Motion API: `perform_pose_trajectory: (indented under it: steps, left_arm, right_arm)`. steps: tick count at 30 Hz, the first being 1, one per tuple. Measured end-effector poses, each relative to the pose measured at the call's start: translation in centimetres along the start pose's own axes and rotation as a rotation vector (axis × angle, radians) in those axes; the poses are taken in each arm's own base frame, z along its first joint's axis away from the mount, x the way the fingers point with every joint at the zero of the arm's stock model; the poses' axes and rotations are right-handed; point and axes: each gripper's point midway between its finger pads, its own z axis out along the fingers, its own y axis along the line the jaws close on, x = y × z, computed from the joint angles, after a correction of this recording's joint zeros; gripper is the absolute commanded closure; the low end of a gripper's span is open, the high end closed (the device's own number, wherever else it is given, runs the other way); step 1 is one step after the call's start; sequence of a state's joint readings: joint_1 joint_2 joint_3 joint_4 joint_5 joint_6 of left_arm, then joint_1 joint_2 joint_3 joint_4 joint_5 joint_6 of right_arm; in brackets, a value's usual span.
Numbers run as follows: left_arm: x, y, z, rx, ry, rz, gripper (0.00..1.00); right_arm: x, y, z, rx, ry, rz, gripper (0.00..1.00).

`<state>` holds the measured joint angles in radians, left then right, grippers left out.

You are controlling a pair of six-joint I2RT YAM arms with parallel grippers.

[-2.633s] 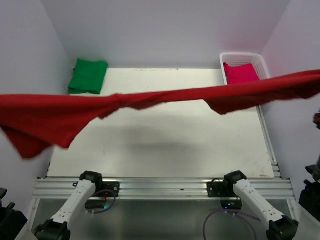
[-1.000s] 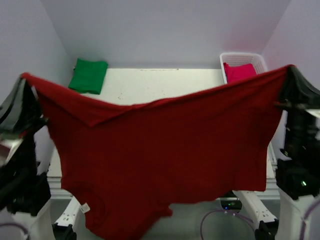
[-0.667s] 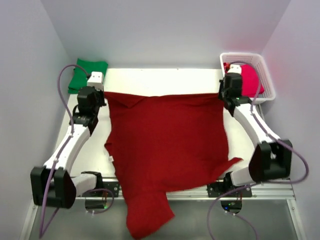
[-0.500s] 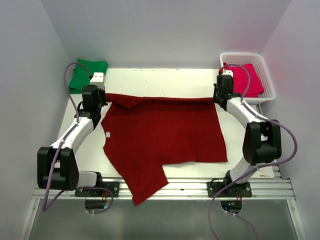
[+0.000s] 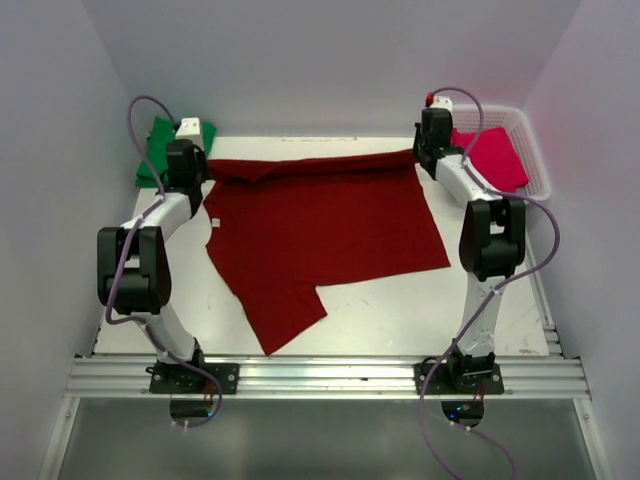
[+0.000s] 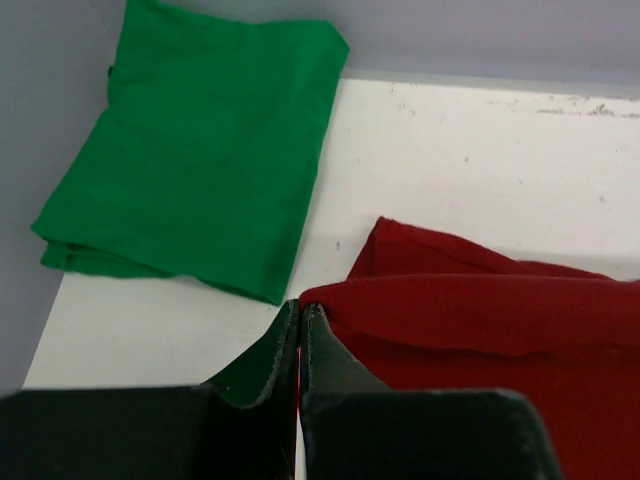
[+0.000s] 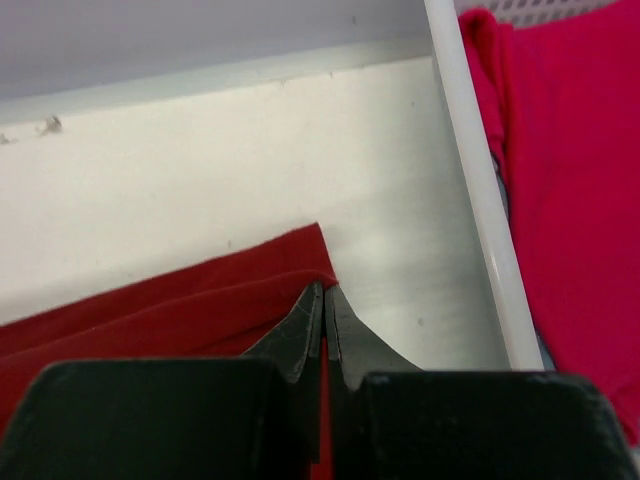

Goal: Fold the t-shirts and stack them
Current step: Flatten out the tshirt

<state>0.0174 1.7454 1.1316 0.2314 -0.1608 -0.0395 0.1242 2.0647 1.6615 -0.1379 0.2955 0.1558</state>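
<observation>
A dark red t-shirt [image 5: 315, 230] lies spread on the white table, one sleeve pointing to the near edge. My left gripper [image 5: 196, 170] is shut on its far left corner [image 6: 420, 300], low over the table. My right gripper [image 5: 420, 157] is shut on its far right corner [image 7: 250, 300]. Its far edge is doubled over between the two grippers. A folded green t-shirt [image 5: 160, 150] lies at the far left corner, and also shows in the left wrist view [image 6: 200, 140]. A folded pink t-shirt [image 5: 490, 155] lies in the basket, and shows in the right wrist view [image 7: 570, 170].
A white basket [image 5: 535, 160] stands at the far right corner; its rim [image 7: 475, 170] runs close beside my right gripper. Walls close the table on the left, back and right. Both arms stretch far out over the table's sides.
The red shirt was held stretched high in the air, then swung down and laid flat. Both grippers moved toward the far edge, dragging the shirt away from the near edge.
</observation>
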Motion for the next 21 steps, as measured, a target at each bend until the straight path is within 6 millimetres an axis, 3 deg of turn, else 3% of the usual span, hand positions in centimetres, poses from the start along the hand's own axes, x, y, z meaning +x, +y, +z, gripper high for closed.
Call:
perform_pose_trajectory:
  steps: [7,15,18,21]
  left_arm:
    - [-2.8,0.5,2.2,0.006,-0.056,-0.021,1.0]
    - [-7.5,0.0,3.1,0.037,-0.147,-0.033,1.0]
    - [-7.8,-0.2,3.4,0.048,-0.153,-0.039,1.0]
    - [-7.1,-0.4,3.8,0.054,-0.138,-0.042,1.0]
  right_arm:
    - [-4.7,1.1,0.8,-0.019,-0.102,0.003,1.0]
    - [-6.9,1.3,0.5,-0.026,-0.159,-0.041,1.0]
    - [-8.7,1.6,0.4,-0.031,-0.198,-0.04,1.0]
    - [-8.9,1.7,0.3,-0.036,-0.204,-0.043,1.0]
